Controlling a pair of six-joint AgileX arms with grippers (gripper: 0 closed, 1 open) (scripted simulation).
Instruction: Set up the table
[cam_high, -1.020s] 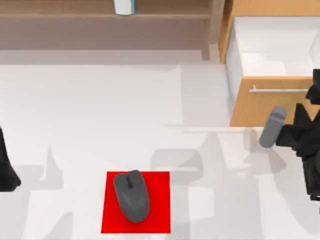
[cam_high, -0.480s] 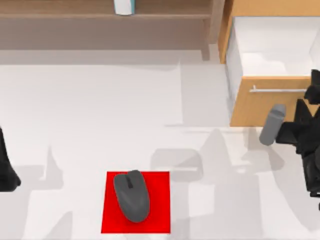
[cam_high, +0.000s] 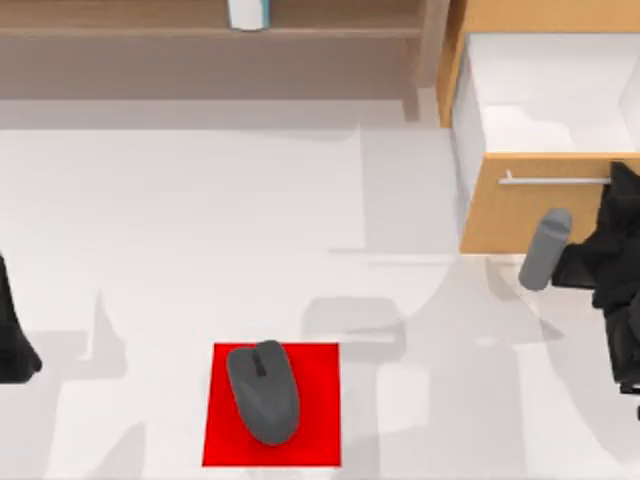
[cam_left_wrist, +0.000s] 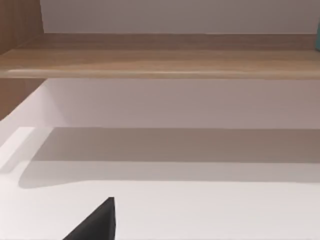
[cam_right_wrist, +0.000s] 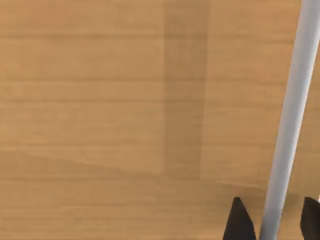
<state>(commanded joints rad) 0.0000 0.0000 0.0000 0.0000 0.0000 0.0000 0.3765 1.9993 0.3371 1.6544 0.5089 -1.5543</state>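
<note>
Table (cam_high: 180, 230) under right hand (cam_right_wrist: 272, 220) astride drawer handle (cam_right_wrist: 287, 120).

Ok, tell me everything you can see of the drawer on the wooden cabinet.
The drawer stands pulled out at the table's right, over its back part. It has a light-brown wooden front, white inner walls and floor, and a slim silver bar handle across the front. Nothing visible lies inside. The right claw straddles that handle, fingers either side.
</note>
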